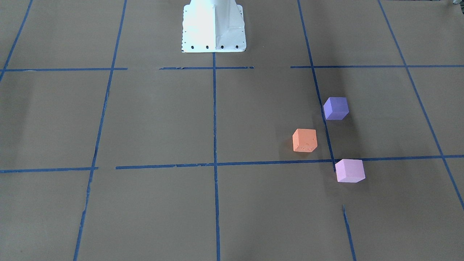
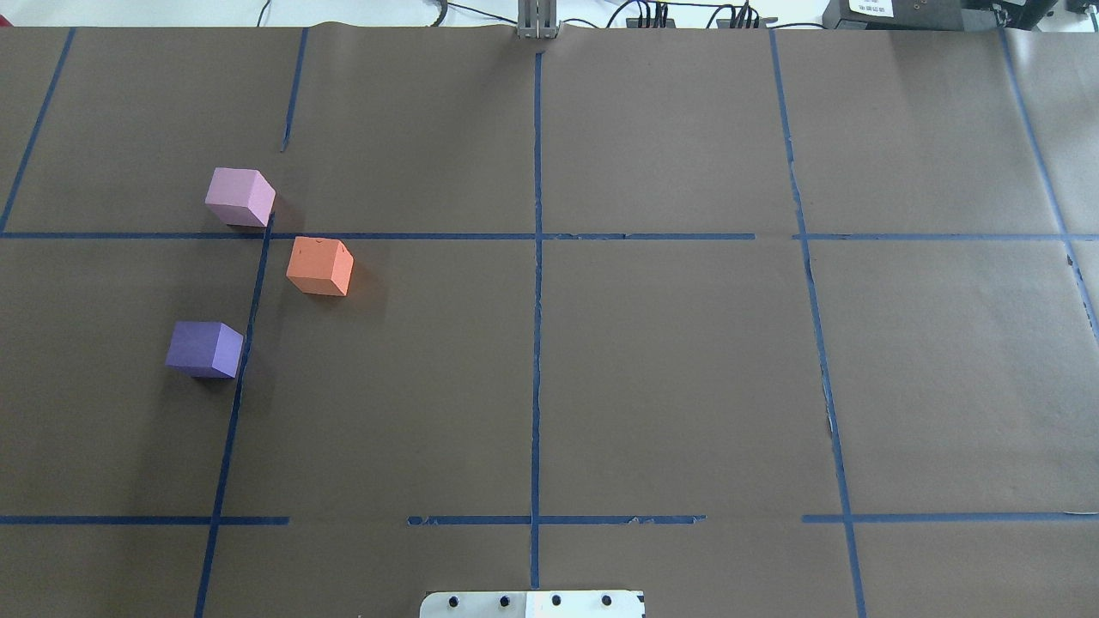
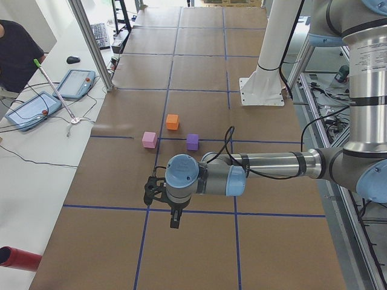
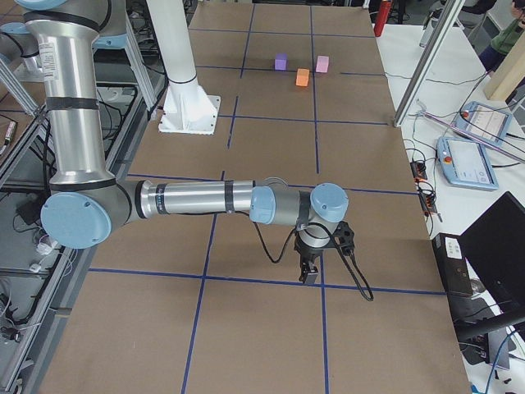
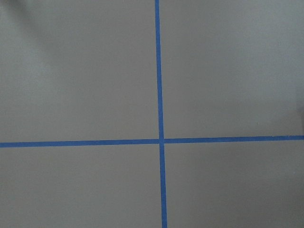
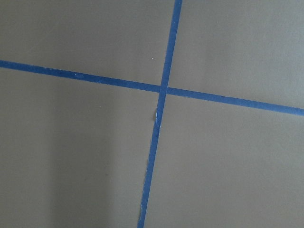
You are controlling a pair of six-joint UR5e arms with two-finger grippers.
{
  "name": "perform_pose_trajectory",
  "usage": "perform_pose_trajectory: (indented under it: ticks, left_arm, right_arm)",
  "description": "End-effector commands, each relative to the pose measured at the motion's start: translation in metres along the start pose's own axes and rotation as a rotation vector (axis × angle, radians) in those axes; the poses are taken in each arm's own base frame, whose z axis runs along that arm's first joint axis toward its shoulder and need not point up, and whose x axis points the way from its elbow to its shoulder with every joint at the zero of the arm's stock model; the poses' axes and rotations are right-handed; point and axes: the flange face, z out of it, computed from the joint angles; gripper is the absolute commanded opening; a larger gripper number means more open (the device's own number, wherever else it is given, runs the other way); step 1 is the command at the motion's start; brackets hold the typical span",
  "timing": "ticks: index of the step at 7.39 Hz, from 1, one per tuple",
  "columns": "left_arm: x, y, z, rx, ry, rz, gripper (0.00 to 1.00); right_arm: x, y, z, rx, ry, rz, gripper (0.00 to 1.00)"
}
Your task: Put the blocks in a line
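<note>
The orange block, the purple block and the pink block sit in the left half of the bench, about midway between its robot edge and its operator edge. None touches another. Pink and purple lie roughly along one tape line, pink nearer the operator edge. Orange is offset toward the bench's middle, so the three make a bend, not a line.

The likely trouble is crowding. Orange is near pink, so fingers coming down around it could knock pink askew. The cubes look light, so a glancing touch might skid or turn one. A release from any height could leave a cube twisted out of row.

The left gripper hangs pointing straight down off a level, outstretched forearm near the bench's left end, well apart from the blocks. The right gripper hangs the same way near the right end. Whether either one's fingers are apart or together cannot be told. Both wrist views show only paper and tape.
</note>
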Motion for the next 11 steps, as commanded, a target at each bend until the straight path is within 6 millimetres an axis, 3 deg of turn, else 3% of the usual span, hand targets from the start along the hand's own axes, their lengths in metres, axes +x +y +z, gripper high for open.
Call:
perform_pose_trajectory:
  ticks: [1,5,8,9,11]
  left_arm:
    - [-0.002,0.002,0.003,-0.005,-0.002,-0.005,1.0]
    - [0.006,-0.004,0.007,-0.013,0.009,-0.041,1.0]
    - [0.03,-0.02,0.012,-0.026,0.019,0.004,1.0]
    - [0.049,-0.029,0.005,-0.012,0.023,0.04,1.0]
    - [0.11,-0.053,0.002,-0.003,0.037,0.028,1.0]
  right_arm:
    - [0.0,0.0,0.0,0.0,0.0,0.0,1.0]
    - [0.0,0.0,0.0,0.0,0.0,0.0,1.0]
    - [0.0,0.0,0.0,0.0,0.0,0.0,1.0]
    - [0.0,0.0,0.0,0.0,0.0,0.0,1.0]
    - [0.0,0.0,0.0,0.0,0.0,0.0,1.0]
